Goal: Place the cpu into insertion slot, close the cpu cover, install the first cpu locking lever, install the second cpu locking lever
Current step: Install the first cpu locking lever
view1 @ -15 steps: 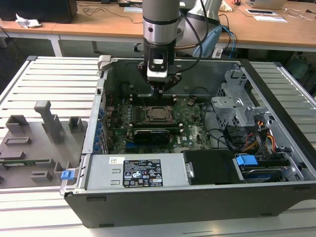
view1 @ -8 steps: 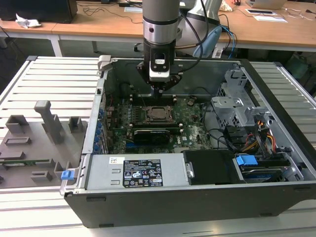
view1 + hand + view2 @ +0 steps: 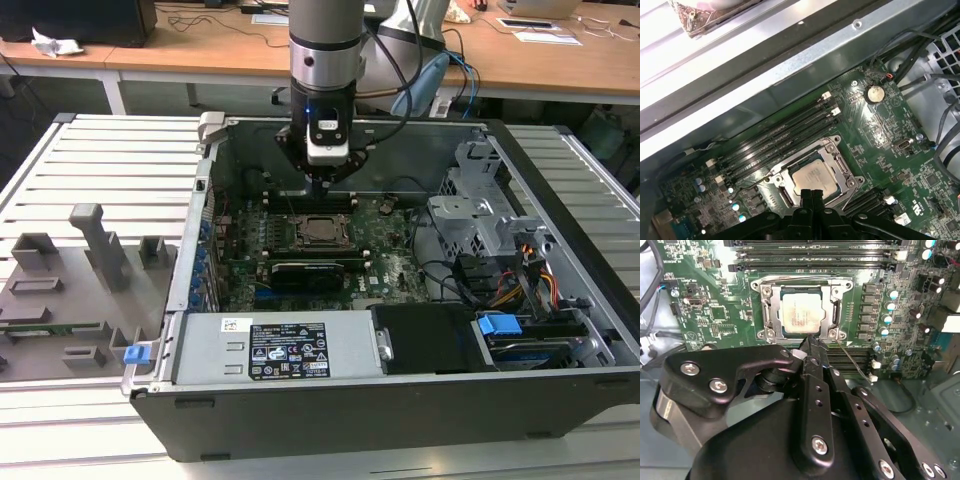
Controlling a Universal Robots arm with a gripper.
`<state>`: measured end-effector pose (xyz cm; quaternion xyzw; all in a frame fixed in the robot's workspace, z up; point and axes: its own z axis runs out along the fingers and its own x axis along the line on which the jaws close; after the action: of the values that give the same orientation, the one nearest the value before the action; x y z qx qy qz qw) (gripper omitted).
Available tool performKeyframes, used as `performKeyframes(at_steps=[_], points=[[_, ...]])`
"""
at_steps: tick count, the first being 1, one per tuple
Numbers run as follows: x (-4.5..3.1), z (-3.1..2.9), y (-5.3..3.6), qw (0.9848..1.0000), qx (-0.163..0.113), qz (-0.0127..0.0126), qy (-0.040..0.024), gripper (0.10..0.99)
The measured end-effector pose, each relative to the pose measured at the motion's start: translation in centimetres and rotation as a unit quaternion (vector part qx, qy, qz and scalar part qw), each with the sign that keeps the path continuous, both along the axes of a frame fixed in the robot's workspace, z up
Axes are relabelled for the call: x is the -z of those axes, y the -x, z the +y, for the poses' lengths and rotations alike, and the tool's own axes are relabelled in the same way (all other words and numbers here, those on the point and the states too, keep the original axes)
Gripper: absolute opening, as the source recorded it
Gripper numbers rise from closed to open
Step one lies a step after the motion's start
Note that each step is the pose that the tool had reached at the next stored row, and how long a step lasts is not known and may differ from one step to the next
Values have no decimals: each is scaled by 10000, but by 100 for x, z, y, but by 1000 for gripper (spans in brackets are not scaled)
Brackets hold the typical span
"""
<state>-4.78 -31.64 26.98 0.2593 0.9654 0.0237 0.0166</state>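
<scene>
Inside the insertion slot [image 3: 786, 197] lies the cpu [image 3: 800, 315], flat, silver face up, with the cpu cover [image 3: 771, 310] lying down around it as a grey frame. One thin wire lever [image 3: 855, 357] slants away from the frame's corner across the memory slots [image 3: 850, 360], which reads as not latched. The pincer [image 3: 810, 342] hangs with its fingers drawn narrow and nothing visible between them. Its tips hang well above the frame, so the chip lies straight ahead of them on the green board [image 3: 390, 250].
</scene>
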Motion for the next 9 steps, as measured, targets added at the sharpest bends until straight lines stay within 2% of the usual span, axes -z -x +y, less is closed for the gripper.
performKeyframes(at_steps=[9], points=[[0,0,0,9993,-363,0,0,106]])
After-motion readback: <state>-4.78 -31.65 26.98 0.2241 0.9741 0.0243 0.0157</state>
